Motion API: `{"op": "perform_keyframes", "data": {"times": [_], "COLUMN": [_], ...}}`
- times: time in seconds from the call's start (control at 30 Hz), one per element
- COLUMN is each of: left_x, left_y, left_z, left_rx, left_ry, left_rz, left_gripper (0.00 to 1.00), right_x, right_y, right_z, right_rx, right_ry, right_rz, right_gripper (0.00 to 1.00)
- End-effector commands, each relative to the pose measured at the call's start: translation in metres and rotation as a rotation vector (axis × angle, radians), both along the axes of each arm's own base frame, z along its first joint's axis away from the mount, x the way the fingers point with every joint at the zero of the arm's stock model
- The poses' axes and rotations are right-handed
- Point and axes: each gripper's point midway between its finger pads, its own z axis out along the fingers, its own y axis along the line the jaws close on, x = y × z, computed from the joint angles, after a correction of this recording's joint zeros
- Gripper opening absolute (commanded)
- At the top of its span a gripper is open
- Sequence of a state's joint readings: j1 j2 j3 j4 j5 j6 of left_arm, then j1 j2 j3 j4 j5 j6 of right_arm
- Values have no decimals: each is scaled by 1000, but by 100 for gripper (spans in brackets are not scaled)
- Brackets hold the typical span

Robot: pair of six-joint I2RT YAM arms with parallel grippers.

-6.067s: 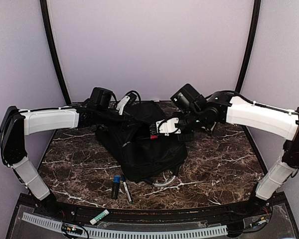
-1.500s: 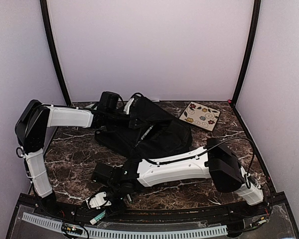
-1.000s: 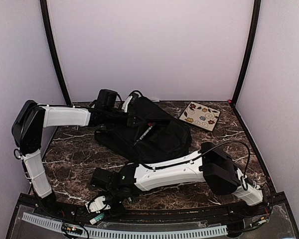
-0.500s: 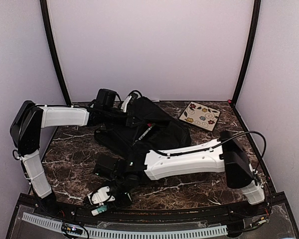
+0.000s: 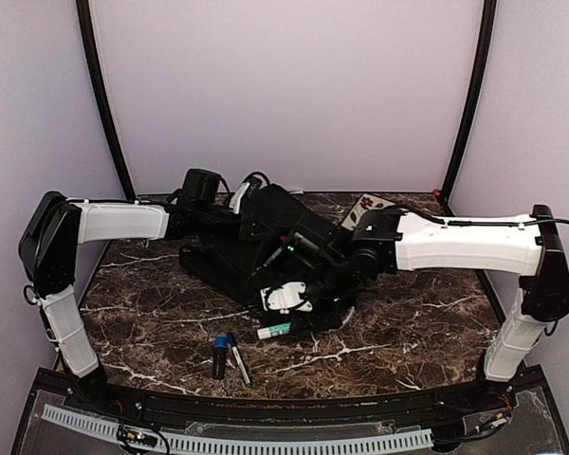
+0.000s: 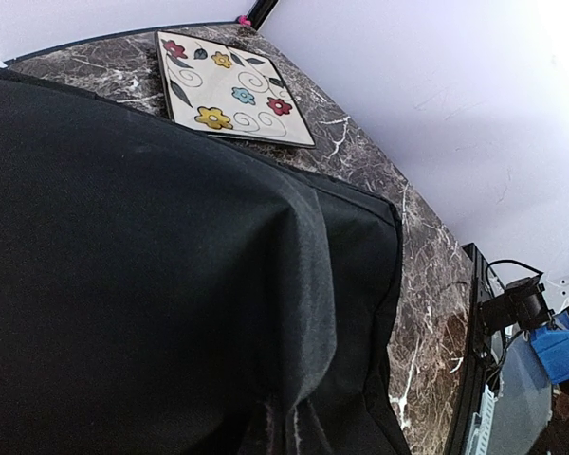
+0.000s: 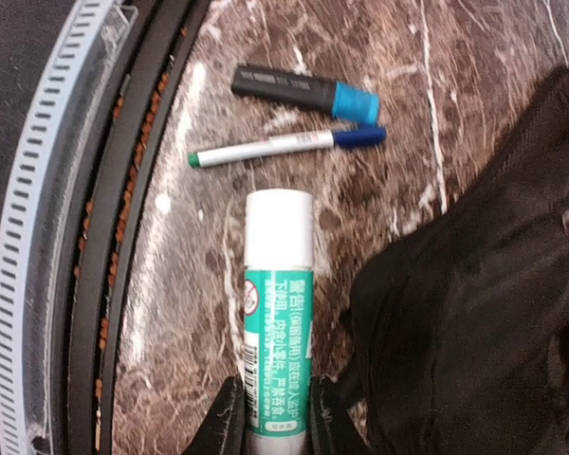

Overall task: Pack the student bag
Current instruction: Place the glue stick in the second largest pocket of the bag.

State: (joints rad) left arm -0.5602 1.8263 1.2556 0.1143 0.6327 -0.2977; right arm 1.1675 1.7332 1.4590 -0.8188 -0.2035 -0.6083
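Now the right gripper [image 7: 271, 417] has its jaws closed on the glue stick [image 7: 278, 303], cap pointing straight ahead, with the student bag [image 7: 474, 284] just beside, rightward in its wrist view.

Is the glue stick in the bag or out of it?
Out of it. The right gripper grips the glue stick by one end, above the table, beside the bag.

Marker [image 5: 219, 356] and pen [image 5: 240, 363] before student bag [image 5: 242, 265]
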Motion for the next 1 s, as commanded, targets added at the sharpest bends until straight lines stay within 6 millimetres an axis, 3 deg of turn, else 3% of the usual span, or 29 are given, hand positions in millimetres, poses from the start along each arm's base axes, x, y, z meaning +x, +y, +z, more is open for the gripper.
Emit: {"op": "perform_keyframes", "data": {"times": [0.0, 0.23, 0.47, 0.53, 0.77, 0.97], "left_x": [-12, -11, -11, -12, -18, -19], "left_y": [-3, -5, -8, -8, -10, -13], "left_z": [49, 40, 37, 39, 45, 39], "left_rx": [-99, -86, -96, -98, -126, -143], "left_ry": [-82, -62, -42, -44, -32, 0], "left_rz": [-60, -64, -81, -81, -113, -122], "left_gripper": [0, 0, 0, 0, 0, 0], "right_x": [33, 107, 160, 175, 194, 202], "right_y": [-39, -84, -86, -86, -66, -46], "right_z": [16, 24, 36, 27, 22, -4], "right_rx": [3, 39, 22, -34, -53, -111], "right_ry": [-40, -122, -385, -468, -578, -701], "right_rz": [-142, -395, -418, -411, -335, -238], "right_gripper": [13, 13, 15, 15, 15, 15]}}
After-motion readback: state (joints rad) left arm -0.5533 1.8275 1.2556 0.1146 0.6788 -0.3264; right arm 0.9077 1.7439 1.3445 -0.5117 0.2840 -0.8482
